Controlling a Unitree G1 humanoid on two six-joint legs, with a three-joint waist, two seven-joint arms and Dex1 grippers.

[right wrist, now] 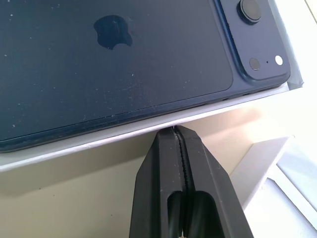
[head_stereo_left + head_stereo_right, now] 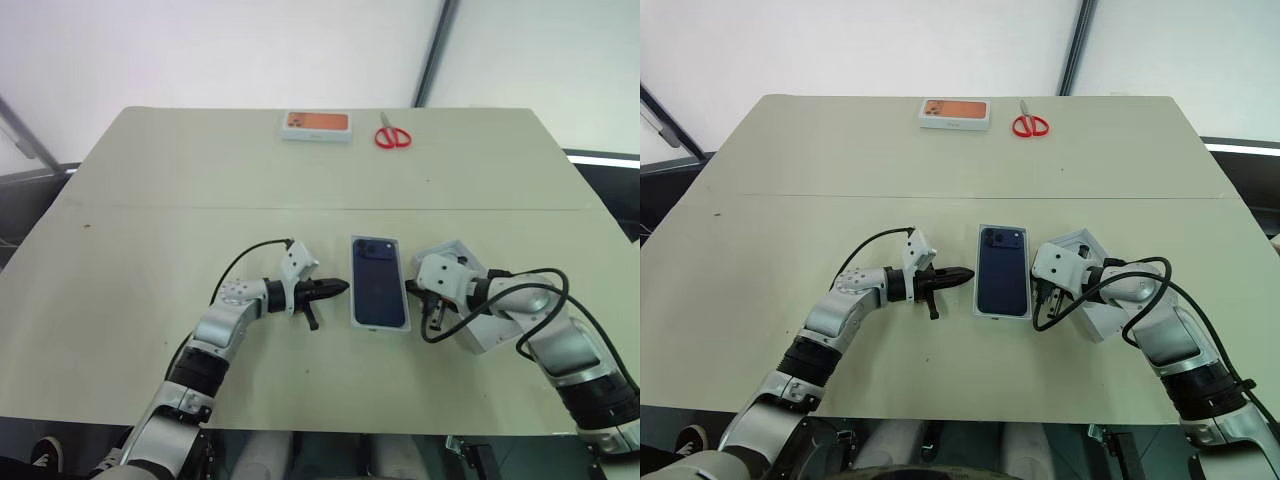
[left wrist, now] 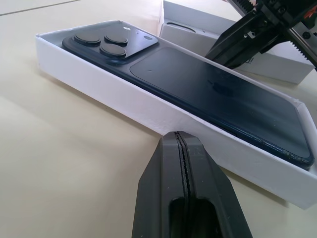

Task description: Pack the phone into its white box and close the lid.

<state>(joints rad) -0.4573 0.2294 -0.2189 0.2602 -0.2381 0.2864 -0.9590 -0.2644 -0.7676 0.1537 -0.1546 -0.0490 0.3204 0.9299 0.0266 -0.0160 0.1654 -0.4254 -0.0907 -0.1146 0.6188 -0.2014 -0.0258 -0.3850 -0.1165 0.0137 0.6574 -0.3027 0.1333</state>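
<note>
Left tool [image 2: 338, 288], right tool [image 1: 175, 133] flank boxed phone [image 2: 379, 281] — scissors [image 2: 393, 135] afar.

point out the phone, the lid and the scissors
phone [image 2: 379, 285], left eye view, middle of its dark back
lid [image 2: 492, 332], left eye view, white wall near the right arm
scissors [image 2: 393, 136], left eye view, red handles

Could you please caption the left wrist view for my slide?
Shut left gripper faces the white box holding the phone, back up.
</note>
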